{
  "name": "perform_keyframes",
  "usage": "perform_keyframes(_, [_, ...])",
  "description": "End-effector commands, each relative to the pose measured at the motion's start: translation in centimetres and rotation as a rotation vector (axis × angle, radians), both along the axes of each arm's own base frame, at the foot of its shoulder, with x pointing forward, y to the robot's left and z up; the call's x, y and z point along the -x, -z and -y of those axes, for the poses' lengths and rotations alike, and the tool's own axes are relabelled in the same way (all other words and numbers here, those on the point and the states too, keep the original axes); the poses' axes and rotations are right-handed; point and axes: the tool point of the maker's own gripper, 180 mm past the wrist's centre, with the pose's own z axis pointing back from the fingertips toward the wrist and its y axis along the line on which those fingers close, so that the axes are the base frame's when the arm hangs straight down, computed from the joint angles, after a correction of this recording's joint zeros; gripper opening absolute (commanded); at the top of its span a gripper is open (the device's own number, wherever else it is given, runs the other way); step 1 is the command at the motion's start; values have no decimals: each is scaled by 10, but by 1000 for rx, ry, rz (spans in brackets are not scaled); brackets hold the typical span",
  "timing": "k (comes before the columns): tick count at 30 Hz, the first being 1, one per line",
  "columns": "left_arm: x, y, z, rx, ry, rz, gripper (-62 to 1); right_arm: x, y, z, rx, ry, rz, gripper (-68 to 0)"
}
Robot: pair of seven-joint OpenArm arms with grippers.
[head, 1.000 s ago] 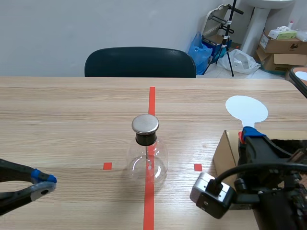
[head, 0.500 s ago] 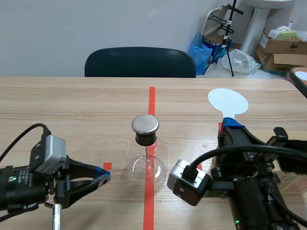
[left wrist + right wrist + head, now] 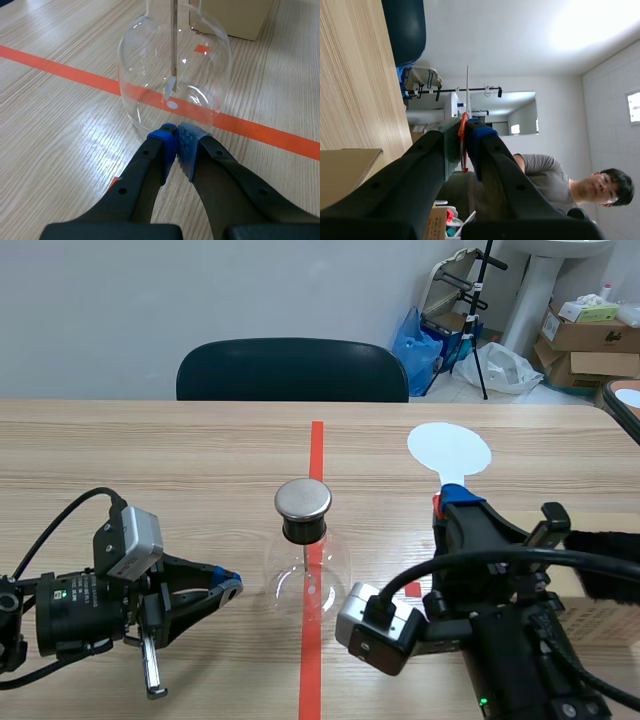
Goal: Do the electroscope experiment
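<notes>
Your electroscope (image 3: pixel 307 560) is a clear round glass flask standing upright on the table (image 3: pixel 150 460), right on the long red tape line (image 3: pixel 316 445). It has a black neck and a flat metal cap (image 3: pixel 303 498). In the left wrist view a thin rod (image 3: pixel 174 45) hangs down inside the glass.

Your left gripper (image 3: pixel 228 587) lies low to the left of the electroscope. Its blue pads are pressed together with nothing between them. The tips sit a little short of the flask (image 3: pixel 175 75), and they do not touch the glass.

Your right gripper (image 3: pixel 455 502) is to the right of the electroscope and apart from it. Its fingers are clamped on the handle of a white paddle (image 3: pixel 449 451), whose round disc stands above the fingertips.

A cardboard box (image 3: pixel 590 615) lies further right of the electroscope. A dark chair (image 3: pixel 292 368) stands beyond the electroscope, at the table's far edge.
</notes>
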Motion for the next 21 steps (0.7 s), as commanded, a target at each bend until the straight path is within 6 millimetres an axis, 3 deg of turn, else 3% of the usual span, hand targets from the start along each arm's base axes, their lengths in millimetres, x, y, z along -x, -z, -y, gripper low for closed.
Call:
perform_keyframes(1, [-2,-12,8,45,5,20,-579,-2,-5,-2,5,-16,21,-658])
perform_keyframes(21, [-5,-10,10,39,-11,34,-579,0,6,-7,36,-60,-34,-658])
